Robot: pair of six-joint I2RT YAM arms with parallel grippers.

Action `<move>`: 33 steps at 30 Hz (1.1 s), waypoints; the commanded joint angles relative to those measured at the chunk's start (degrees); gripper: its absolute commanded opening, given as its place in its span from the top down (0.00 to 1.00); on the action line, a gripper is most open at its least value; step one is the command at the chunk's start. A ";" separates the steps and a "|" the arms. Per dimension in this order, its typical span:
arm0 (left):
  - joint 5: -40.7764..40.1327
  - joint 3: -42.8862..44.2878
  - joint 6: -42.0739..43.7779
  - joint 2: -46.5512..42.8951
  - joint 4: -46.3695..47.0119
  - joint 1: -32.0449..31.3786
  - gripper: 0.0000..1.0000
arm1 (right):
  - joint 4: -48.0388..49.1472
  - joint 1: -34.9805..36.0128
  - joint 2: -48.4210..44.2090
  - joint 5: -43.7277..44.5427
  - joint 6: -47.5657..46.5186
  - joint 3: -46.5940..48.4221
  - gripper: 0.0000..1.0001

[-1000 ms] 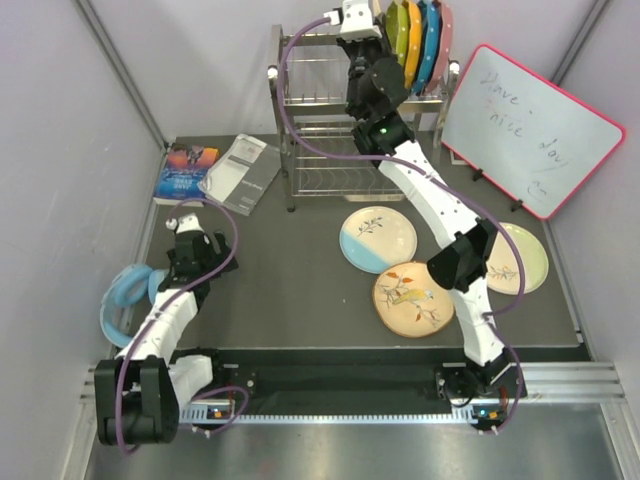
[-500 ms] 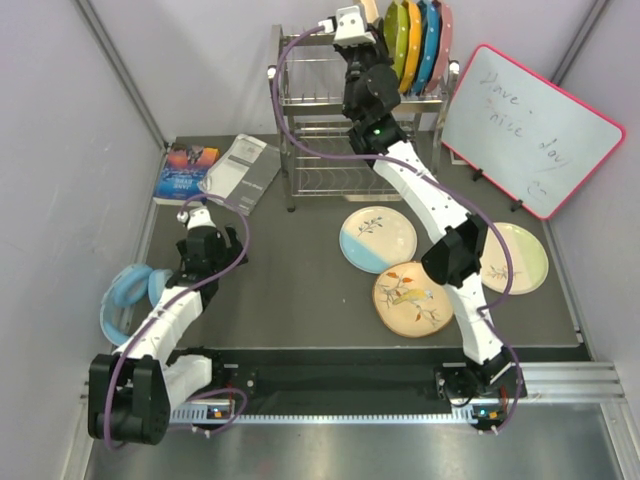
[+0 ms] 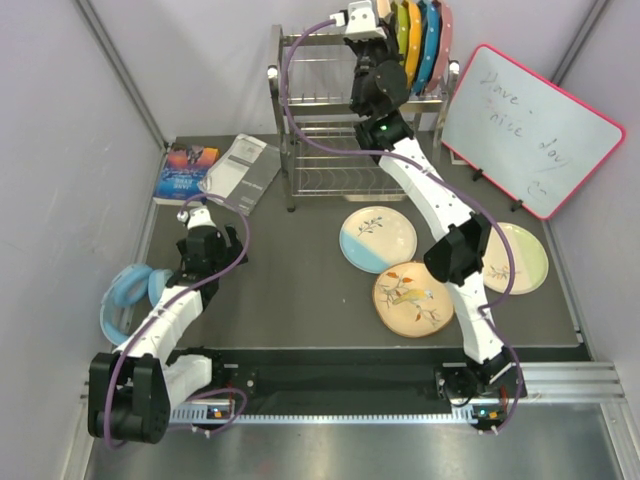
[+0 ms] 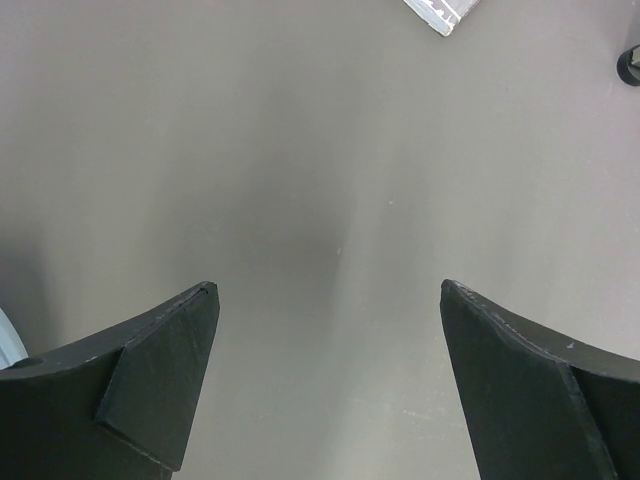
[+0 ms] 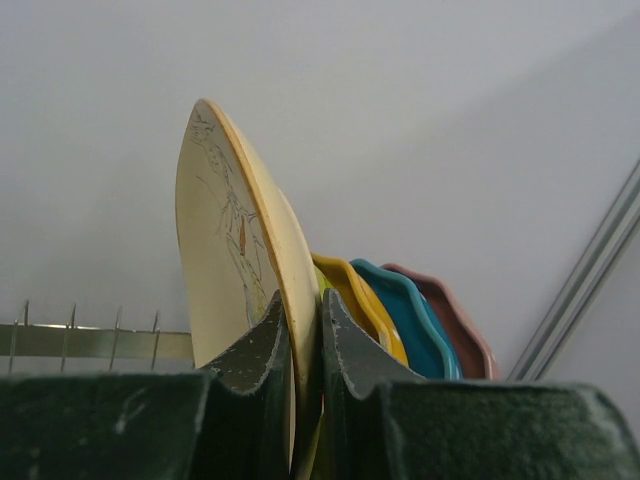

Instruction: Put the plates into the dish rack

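Right wrist view: shows the right claw [image 5: 303, 300] squeezed tight on the rim of a tan plate [image 5: 225, 240], one finger on each face. Holds it up on its edge, leaning a little to the left, with a thin painted branch on the near face. Just behind it, white-dotted plates [image 5: 400, 305] in orange, blue and pink, standing in a row. Hard to tell if the bottom edge sits in a slot.

Seen from the top external camera: reaches up high to the top shelf of the dish rack [image 3: 300, 100], with the held plate just left of the coloured ones.

Down on the worktop [image 3: 290, 270], near the rack, three more painted plates lying flat: cream-and-blue plate [image 3: 378, 240], second tan plate [image 3: 410, 298] with a bird on it, and pale green plate [image 3: 522, 258], partly hidden by the right arm.

Left claw [image 4: 327, 288] low over bare worktop, fingers spread wide, holding nothing. Well apart from all the plates. Corner of a booklet [image 4: 445, 12] at the top edge of the left wrist view.
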 commanded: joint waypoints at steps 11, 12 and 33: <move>-1.03 0.98 0.13 0.02 2.62 -0.13 0.04 | 5.86 -1.56 0.15 -0.49 4.70 4.91 1.00; -1.03 0.98 0.13 0.02 2.62 -0.13 0.04 | 5.77 -1.48 0.41 -0.40 4.88 4.82 1.00; -1.03 0.98 0.13 0.02 2.62 -0.13 0.04 | 4.54 3.45 -4.06 4.17 7.96 -3.25 1.00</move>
